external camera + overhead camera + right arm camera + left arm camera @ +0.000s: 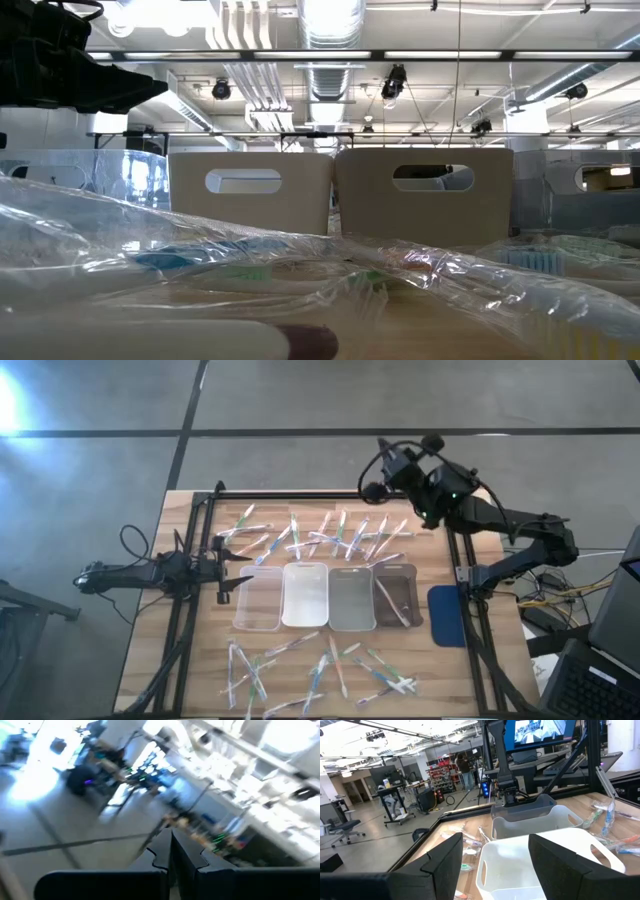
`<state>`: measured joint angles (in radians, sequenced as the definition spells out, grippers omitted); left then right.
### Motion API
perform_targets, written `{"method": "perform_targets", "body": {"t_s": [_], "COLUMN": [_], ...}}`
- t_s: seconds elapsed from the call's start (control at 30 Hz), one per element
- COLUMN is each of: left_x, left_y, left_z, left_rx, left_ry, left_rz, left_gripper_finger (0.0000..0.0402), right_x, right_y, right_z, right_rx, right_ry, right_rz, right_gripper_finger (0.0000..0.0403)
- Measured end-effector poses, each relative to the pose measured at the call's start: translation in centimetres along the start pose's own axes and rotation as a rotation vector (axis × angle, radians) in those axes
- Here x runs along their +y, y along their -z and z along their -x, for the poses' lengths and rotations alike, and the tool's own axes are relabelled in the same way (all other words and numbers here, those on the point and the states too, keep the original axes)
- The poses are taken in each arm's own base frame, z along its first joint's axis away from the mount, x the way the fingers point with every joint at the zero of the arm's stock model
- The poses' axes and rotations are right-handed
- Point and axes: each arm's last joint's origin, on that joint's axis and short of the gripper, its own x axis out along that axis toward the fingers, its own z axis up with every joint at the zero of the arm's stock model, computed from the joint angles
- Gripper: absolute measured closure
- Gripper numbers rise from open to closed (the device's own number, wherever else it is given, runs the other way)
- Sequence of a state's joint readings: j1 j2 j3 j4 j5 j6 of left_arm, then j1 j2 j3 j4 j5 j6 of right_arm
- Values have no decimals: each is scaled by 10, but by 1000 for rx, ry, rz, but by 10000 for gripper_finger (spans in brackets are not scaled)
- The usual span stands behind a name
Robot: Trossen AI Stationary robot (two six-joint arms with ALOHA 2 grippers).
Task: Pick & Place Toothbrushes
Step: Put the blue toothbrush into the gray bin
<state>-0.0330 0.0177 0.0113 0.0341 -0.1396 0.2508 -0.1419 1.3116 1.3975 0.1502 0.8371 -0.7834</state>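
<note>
— From above: toothbrushes [320, 538] strewn in one band beyond the four trays [258, 622] and another band on the near side; a single brush [397, 603] lying in the rightmost tray. Left gripper [240, 559] held well above the table at its left side, just beside the leftmost tray. Right gripper [378, 468] raised beyond the far edge, right of the middle, well apart from any brush.

— And at table level?

— Wrapped toothbrushes [300, 268] heaped across the foreground, two trays [250, 190] upright behind. Only the left pincer visible here, at upper left.

— Left wrist?

— Left gripper [495, 847] with fingers [445, 862] spread wide, holding nothing, aimed over a white tray [520, 865]; more brushes [607, 817] beside it.

— Right wrist?

— Right gripper [171, 847] pressed closed, apparently on nothing, pointed out at the room.

— Step in hand?

— Judged as between placements, with sorting barely begun. Next: choose a loose brush, descend over its middle with fingers astride the thin wrapper, and close without snagging overlapping neighbours.
</note>
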Motion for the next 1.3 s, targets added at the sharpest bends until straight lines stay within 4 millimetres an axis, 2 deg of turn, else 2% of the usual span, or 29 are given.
{"method": "perform_targets", "body": {"t_s": [0.2,0.3,0.5,0.87,0.97,1.3], "left_x": [0,0,0,0,0,0], "left_y": [0,0,0,0,0,0], "left_z": [0,0,0,0,0,0], "left_rx": [0,0,-1,0,0,0], "left_ry": [1,1,1,0,0,0], "left_rz": [0,0,0,0,0,0], "left_gripper_finger": [170,170,170,170,170,170], "right_x": [-2,-2,7,40,50,97], "right_y": [1,2,11,36,36,32], "right_z": [-7,-6,-3,1,6,34], "right_rx": [-14,-10,25,256,288,375], "right_ry": [38,25,-130,-365,-390,-530], "right_rz": [100,68,-25,-236,-314,-354], "right_gripper_finger": [394,394,394,394,394,394]}}
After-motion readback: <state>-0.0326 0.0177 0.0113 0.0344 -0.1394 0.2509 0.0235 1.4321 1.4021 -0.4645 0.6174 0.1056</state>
